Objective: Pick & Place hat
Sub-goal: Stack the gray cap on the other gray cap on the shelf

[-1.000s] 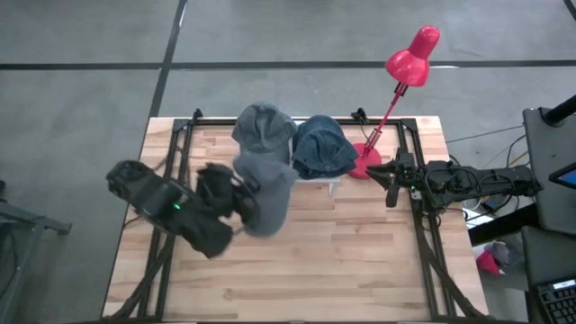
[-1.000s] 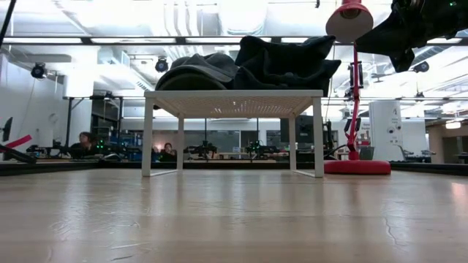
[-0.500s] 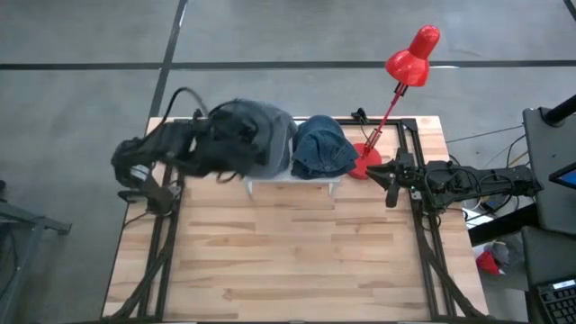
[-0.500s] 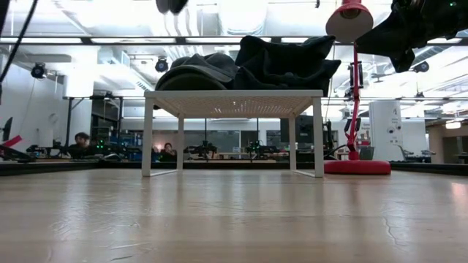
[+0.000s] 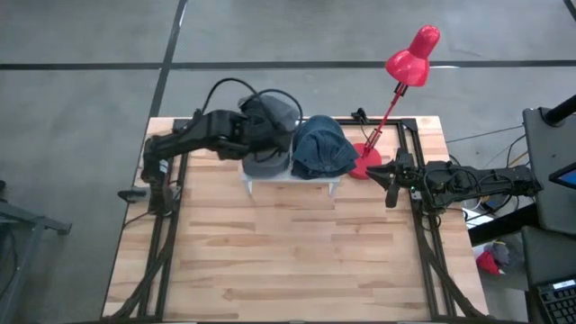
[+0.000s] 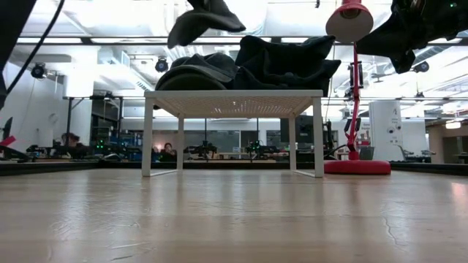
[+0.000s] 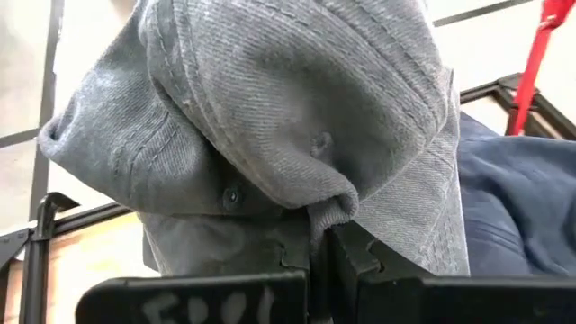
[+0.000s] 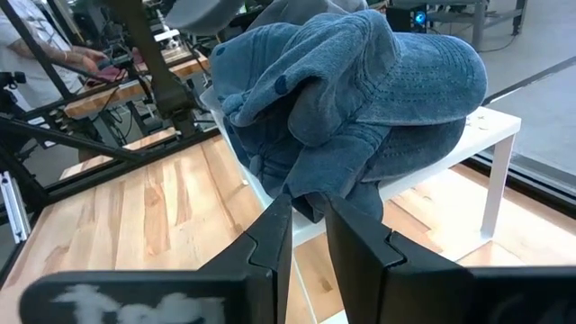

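Note:
My left gripper (image 7: 322,256) is shut on a grey hat (image 7: 297,99) and holds it over the left end of the white rack (image 5: 292,180). In the low view this hat (image 6: 205,18) hangs above a second grey hat (image 6: 196,73), which lies on the rack top. Blue hats (image 5: 324,148) are piled on the rack's right part. My right gripper (image 8: 308,238) waits near the table's right edge, with its fingers a small gap apart and pointing at the blue hats (image 8: 360,99). My left gripper pinches a bunched fold of the grey hat's cloth (image 7: 328,209) between its two fingers. It comes at the hat from the table's left. The hat is lifted clear and spreads out ahead of the fingers, above the grey hat on the rack.
A red desk lamp (image 5: 409,58) stands at the far right, its base (image 5: 366,162) beside the rack. A dark frame (image 5: 423,243) runs around the table edges. A cable (image 5: 225,85) loops over my left arm. The near half of the wooden table (image 5: 297,261) is bare.
My left gripper has carried the grey hat from above the table's left middle toward the far edge and to the right, until it was over the rack's left end. In the low view the hat has come in from the top, above the grey hat on the rack.

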You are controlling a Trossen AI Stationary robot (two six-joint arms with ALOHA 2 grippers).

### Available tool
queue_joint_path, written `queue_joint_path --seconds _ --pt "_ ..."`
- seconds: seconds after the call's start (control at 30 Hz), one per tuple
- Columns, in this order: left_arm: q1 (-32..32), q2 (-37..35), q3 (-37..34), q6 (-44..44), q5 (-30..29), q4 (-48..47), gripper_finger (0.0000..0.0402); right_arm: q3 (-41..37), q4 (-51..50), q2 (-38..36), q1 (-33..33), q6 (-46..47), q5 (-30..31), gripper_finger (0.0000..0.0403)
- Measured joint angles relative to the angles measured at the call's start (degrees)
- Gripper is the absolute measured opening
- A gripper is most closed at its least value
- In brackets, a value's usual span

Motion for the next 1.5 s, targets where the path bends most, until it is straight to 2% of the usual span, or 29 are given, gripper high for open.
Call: queue_joint_path --seconds 0.23,0.57,0.87,1.1,1.33,1.5 --pt "1.46 1.77 -0.16 -1.16 2.81 0.1 0.0007 0.0 -0.04 0.0 0.02 0.0 -0.01 0.0078" --pt "2.63 1.79 -6.69 -4.11 4.95 0.02 0.0007 0.0 -0.04 0.0 0.02 0.0 0.0 0.0089" --pt "2.74 1.73 -10.32 -9.12 6.48 0.02 0.0007 0.0 -0.04 0.0 0.0 0.0 0.0 0.0076" --pt "3.1 1.71 -10.33 -11.57 7.82 0.1 0.0038 0.0 -0.04 0.0 0.0 0.0 0.0 0.0068" --pt "3.1 1.71 -10.1 -11.54 8.42 1.44 0.0047 0.0 -0.04 0.0 0.02 0.0 -0.02 0.008" --pt "3.1 1.38 -10.04 -11.32 8.42 1.46 0.0071 0.0 -0.04 0.0 0.02 0.0 -0.02 0.0087"
